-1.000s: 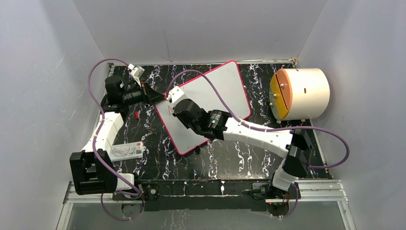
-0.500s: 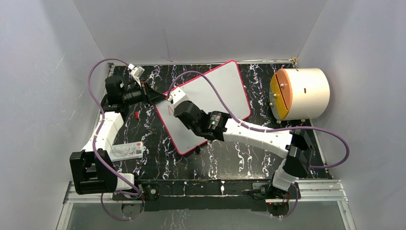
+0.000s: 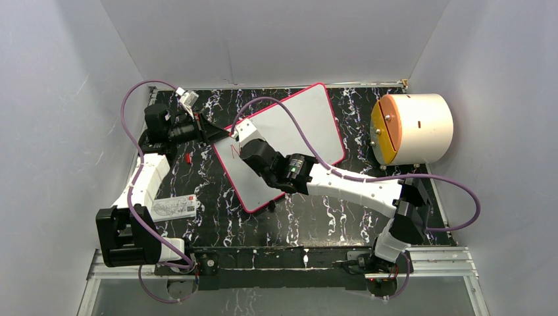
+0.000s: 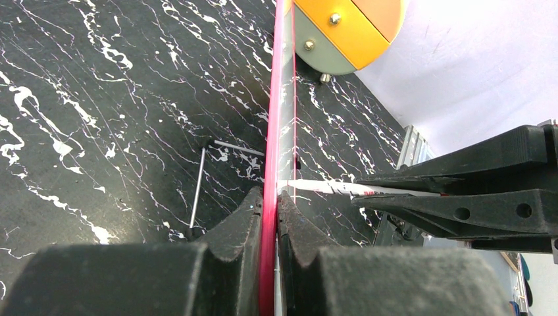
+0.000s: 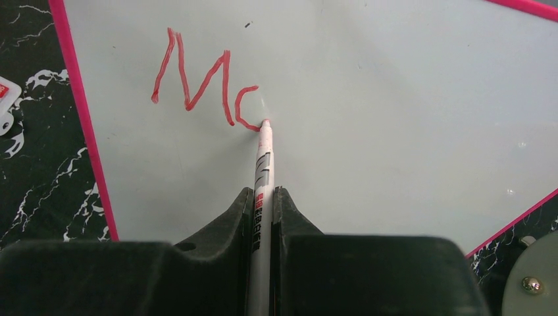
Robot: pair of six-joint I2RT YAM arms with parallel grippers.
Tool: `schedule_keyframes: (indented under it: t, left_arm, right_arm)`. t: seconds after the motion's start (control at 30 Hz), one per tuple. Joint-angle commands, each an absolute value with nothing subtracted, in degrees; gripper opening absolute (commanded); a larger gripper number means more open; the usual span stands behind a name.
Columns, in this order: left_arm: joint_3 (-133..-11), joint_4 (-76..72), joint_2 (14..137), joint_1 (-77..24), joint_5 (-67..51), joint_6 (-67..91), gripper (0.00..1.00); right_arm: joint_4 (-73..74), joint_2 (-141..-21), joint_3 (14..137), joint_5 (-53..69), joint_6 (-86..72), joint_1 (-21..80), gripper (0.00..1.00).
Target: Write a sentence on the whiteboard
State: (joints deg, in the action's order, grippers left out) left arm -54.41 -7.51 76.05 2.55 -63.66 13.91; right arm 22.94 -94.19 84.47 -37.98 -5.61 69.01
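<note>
Top view of a black marbled table (image 3: 316, 217), seen from just behind two robot arms. Nearest, just off the whiteboard's left near side, a small white printed card (image 3: 174, 207) lies on the table. The whiteboard (image 3: 316, 112), white with a thin red-pink rim, sits mid-table, turned at a slant.

The right arm reaches in over the whiteboard's near left part. The right claw (image 5: 263, 194) is pinched on a white marker (image 5: 264, 158), whose red tip touches the board. At the tip is the start of the sentence (image 5: 207, 80), in red near the whiteboard's left edge: a capital "M" and an open curve like a "c".

Just left of the whiteboard, a small red object (image 3: 188, 157) lies on the table. At the whiteboard's far left edge, the left claw (image 4: 270, 197) is pressed onto the pink rim, one finger on each face. Right of the whiteboard lies a white drum (image 3: 421, 125) on its side, its orange face turned toward the board.
</note>
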Motion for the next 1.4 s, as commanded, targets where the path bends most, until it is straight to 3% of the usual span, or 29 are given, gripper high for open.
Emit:
schedule_keyframes:
  t: [0.0, 1.37]
  left_arm:
    - [-53.3, -1.7, 77.3, 0.8, -63.7, 11.3, 0.0]
    - [-53.1, -1.6, 77.2, 0.8, -63.5, 11.3, 0.0]
  right_arm:
    - [17.0, -93.1, 83.6, -40.4, -4.9, 68.2, 0.0]
    - [12.7, -92.4, 83.2, -35.5, -3.8, 68.2, 0.0]
